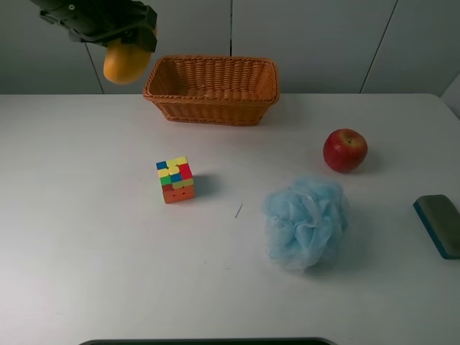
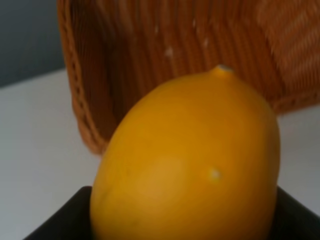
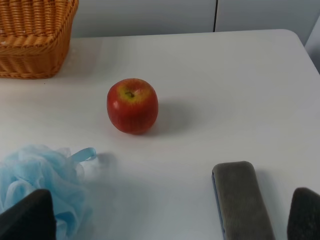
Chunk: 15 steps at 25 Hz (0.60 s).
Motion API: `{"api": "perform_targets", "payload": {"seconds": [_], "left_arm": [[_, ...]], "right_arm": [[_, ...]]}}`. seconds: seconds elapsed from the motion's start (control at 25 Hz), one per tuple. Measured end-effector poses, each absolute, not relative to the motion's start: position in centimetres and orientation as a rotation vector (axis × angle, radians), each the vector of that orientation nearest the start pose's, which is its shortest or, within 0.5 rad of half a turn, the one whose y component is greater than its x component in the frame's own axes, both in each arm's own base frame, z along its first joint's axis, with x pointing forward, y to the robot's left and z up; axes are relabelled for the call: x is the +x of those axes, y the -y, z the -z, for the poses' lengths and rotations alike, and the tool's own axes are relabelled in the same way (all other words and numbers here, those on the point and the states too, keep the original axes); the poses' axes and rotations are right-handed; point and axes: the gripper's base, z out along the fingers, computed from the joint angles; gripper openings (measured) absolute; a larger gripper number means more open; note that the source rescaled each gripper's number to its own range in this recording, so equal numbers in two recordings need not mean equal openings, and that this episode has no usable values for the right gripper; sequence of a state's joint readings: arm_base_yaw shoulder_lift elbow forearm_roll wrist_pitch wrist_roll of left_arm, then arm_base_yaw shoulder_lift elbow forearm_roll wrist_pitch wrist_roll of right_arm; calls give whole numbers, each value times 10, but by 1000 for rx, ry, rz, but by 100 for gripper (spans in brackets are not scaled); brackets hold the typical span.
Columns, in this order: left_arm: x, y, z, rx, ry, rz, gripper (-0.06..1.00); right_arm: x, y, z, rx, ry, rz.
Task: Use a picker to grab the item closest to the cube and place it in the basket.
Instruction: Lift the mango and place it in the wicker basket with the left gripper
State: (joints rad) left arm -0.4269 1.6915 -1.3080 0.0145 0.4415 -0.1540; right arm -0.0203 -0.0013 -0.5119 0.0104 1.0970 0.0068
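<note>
Between the fingers of the left gripper we see a lemon, a yellow-orange fruit gripped on both sides and held in the air, off the table. Its pointed tip faces away from the fingers, toward the basket. The wicker basket stands just beyond those fingers. From the high camera the lemon hangs at the basket's left end, by the outer corner of the rim and not over the middle, and we cannot tell whether it touches the wicker. The cube, a colourful puzzle cube, sits on the table well below and nearer to us than the left fingers, and nothing lies beside it. The right gripper has its fingers spread wide with only bare table between them. A grey and blue eraser lies flat just inside one of these fingers, and a light blue bath sponge lies fluffed up against the other; we cannot tell whether either one touches a finger. A red apple stands upright ahead of the right fingers, apart from the sponge and the eraser and between them and the basket's near corner.
</note>
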Motion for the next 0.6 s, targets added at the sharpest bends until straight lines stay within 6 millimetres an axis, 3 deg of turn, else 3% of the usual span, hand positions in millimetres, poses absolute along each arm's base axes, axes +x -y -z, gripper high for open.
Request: {"api": "perform_targets", "payload": {"seconds": [0.2,0.32,0.6], "left_arm": [[407,183,-257,361,-2186,267,0],[441,198,-226,382,-2191,250,0],[489,220,-162,391,-2215,241,0]], "right_arm": [[-8,-1,-278,27,-2067,-4],[-8,-1,-278,27,-2067,-4],[-8,-1,-278,27,-2067,-4]]}}
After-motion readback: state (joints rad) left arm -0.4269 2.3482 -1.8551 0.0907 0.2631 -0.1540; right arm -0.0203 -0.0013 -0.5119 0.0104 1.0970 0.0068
